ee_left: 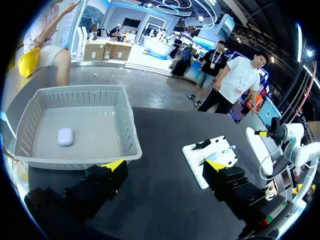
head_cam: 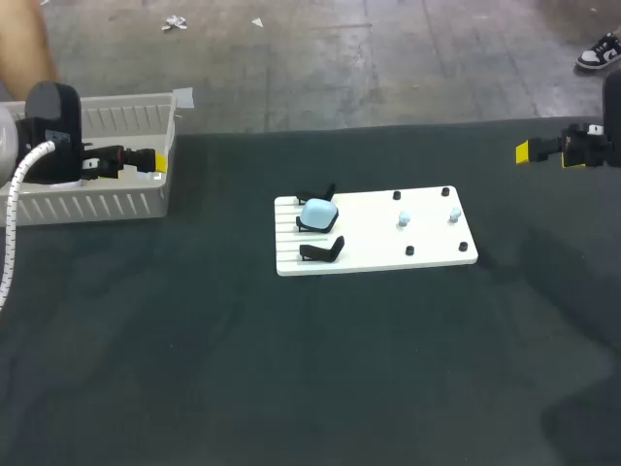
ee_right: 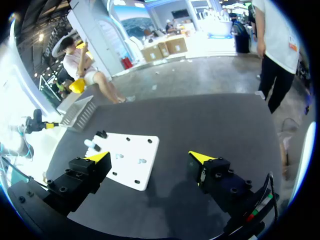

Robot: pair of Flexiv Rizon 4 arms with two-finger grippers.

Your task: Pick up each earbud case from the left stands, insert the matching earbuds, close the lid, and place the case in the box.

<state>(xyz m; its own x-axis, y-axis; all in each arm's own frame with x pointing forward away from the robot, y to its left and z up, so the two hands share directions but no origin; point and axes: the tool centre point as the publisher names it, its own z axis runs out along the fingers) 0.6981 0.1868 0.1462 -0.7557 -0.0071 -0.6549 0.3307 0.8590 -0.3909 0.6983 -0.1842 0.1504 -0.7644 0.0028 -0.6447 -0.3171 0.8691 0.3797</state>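
Observation:
A white board [head_cam: 437, 250] lies mid-table with black stands along its left edge. The middle stand holds a pale blue earbud case [head_cam: 318, 213], while the stands either side of it [head_cam: 322, 251] are bare. Two small pale earbuds [head_cam: 405, 221] sit on pegs at the board's right part. A pale closed case [ee_left: 65, 136] lies inside the grey basket [ee_left: 127, 114]. My left gripper [head_cam: 147, 161] hovers by the basket's right end, open and holding nothing [ee_left: 167, 172]. At the far right my right gripper [head_cam: 529, 151] hangs open and empty, off the board [ee_right: 150, 159].
The grey basket [head_cam: 160, 199] stands at the table's back left. The board [ee_right: 145, 172] lies ahead of the right gripper, and the board [ee_left: 192, 157] also shows between the left gripper's fingers. Dark tabletop [head_cam: 310, 388] spreads in front of the board.

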